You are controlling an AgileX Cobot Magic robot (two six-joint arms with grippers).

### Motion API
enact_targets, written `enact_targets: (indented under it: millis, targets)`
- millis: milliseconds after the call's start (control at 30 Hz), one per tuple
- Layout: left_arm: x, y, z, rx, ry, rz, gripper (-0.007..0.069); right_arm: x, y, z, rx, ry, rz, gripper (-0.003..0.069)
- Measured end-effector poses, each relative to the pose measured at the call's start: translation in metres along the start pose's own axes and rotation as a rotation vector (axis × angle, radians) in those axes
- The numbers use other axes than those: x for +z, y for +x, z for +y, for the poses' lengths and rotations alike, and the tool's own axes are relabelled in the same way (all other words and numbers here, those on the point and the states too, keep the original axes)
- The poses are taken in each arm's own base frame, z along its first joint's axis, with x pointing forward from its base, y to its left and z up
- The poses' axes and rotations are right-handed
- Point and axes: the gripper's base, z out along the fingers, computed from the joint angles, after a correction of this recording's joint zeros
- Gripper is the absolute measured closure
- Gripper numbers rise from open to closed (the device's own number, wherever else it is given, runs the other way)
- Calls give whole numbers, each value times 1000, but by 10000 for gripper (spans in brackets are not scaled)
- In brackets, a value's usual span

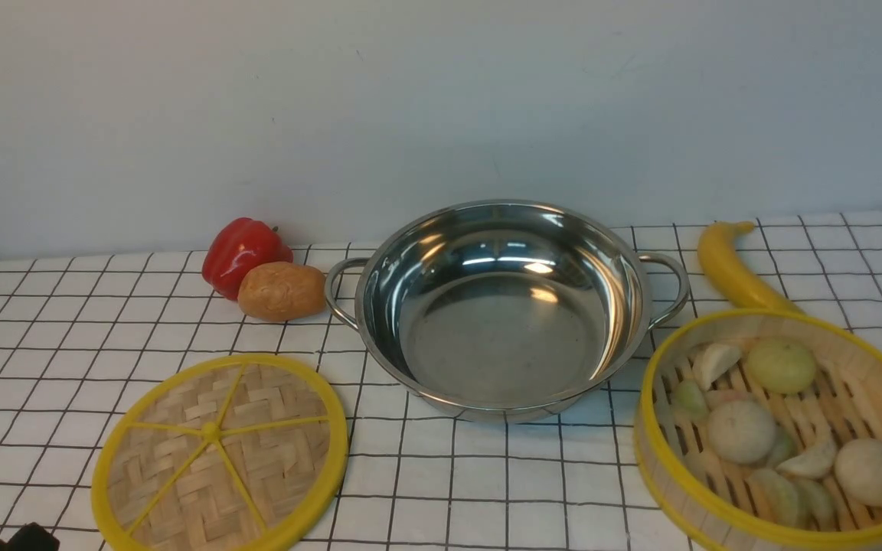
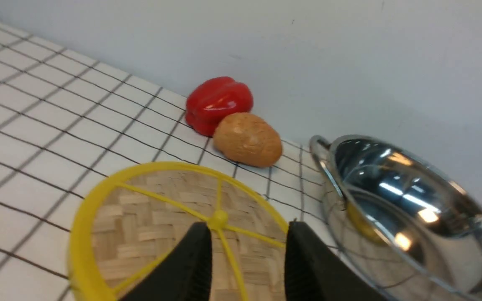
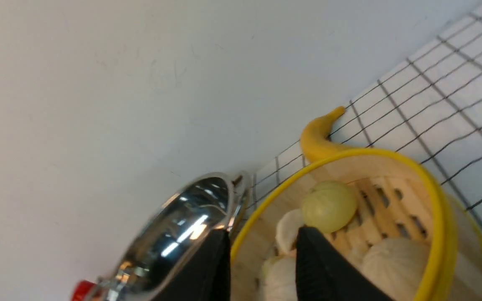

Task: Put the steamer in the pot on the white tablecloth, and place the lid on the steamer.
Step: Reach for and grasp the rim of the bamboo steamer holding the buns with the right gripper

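Observation:
The shiny steel pot (image 1: 502,306) stands empty in the middle of the white gridded tablecloth (image 1: 487,490). The steamer (image 1: 862,383), holding several buns and dumplings, sits on the cloth right of the pot. The flat woven lid (image 1: 219,451) lies on the cloth left of the pot. In the left wrist view my left gripper (image 2: 247,234) is open and empty in front of the lid (image 2: 149,221), well short of the pot (image 2: 412,209). In the right wrist view my right gripper (image 3: 262,238) is open and empty in front of the steamer (image 3: 437,217), not yet over it.
A red pepper (image 1: 242,252) and a brown potato (image 1: 282,291) lie behind the lid, by the pot's left handle. A yellow banana (image 1: 732,264) lies behind the steamer. A wall runs along the table's far edge. A black bit of my left arm (image 1: 24,538) shows at the bottom left.

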Motion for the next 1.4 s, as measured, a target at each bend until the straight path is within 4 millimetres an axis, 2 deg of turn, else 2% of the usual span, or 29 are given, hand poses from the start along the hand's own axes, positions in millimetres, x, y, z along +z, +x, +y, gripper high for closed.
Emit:
enact_targets:
  millis: [100, 333, 533, 667, 767, 867, 933, 967, 1067, 1133, 1167, 1200, 1233, 1267, 1333, 1367, 1400]
  targets:
    - [0, 0, -2, -68, 18, 1, 382, 0, -1, 1, 90, -16, -7, 416]
    - [0, -3, -2, -85, 26, -35, 382, 0, -6, 3, 135, -38, -62, 416]
    - [-2, -16, -3, -97, 42, -179, 382, -1, -9, 4, 223, -58, -92, 416]
    - [-5, -29, -4, -110, 58, -327, 382, -2, -20, 5, 341, -97, -214, 416]
    - [-7, -36, -4, -112, 65, -401, 382, -5, -29, 9, 348, -122, -287, 416]
    - [-10, -41, -4, -93, 70, -461, 382, -18, -53, 39, 171, -207, -382, 416]
    - [-10, -42, -6, -62, 72, -464, 382, -21, -58, 48, 97, -220, -393, 416]
    - [-12, -46, -10, -8, 78, -462, 382, -28, -70, 68, -60, -239, -401, 416]
    - [-15, -56, -22, 129, 73, -413, 382, -28, -83, 95, -268, -205, -319, 416]
    - [-11, -64, -29, 197, 38, -308, 382, -19, -93, 113, -394, -127, -182, 416]
    - [-10, -63, -28, 202, 34, -297, 382, -17, -94, 116, -414, -107, -151, 416]
    - [-4, -66, -31, 230, -5, -187, 382, -5, -101, 124, -478, -20, -25, 416]
    - [-2, -68, -32, 233, -12, -170, 382, -3, -104, 126, -486, -16, -25, 416]
    - [5, -71, -34, 247, -48, -69, 382, 11, -109, 131, -529, 92, 121, 416]
    - [17, -77, -37, 265, -96, 65, 382, 31, -118, 133, -565, 214, 263, 416]
    - [18, -77, -37, 268, -103, 87, 382, 30, -117, 132, -569, 225, 274, 416]
    - [31, -85, -41, 300, -133, 189, 382, 53, -123, 129, -609, 348, 400, 416]
